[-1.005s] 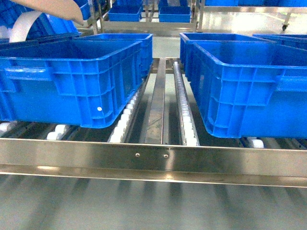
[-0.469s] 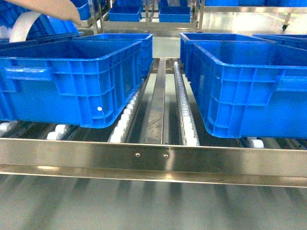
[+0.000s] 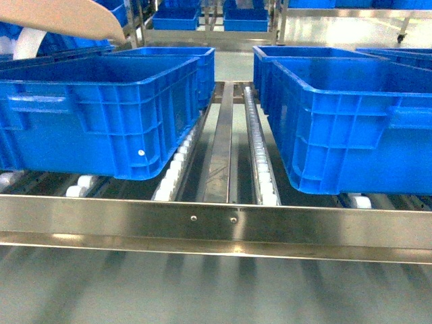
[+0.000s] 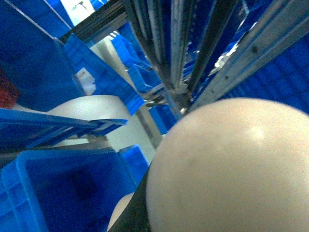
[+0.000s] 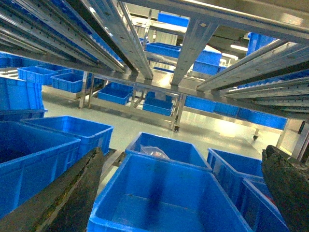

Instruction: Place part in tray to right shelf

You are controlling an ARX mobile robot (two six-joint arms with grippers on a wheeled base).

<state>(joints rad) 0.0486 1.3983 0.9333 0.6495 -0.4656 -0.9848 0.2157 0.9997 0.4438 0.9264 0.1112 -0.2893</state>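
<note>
I face the right shelf [image 3: 223, 226], its flat steel front rail running across my head view with lanes of white rollers [image 3: 260, 155] behind it. Two large blue crates sit on the rollers, the left crate [image 3: 101, 115] and the right crate [image 3: 351, 128], with a bare lane between them. The beige part [image 3: 74, 17] shows at the top left of my head view, above the left crate; my left wrist camera is mostly filled by its glossy curved surface [image 4: 231, 169]. I can see the part in both these views. My left gripper is closed on it. My right gripper [image 5: 193, 193] hangs spread wide above an empty blue crate [image 5: 159, 198], its dark fingers [image 5: 72, 193] holding nothing.
</note>
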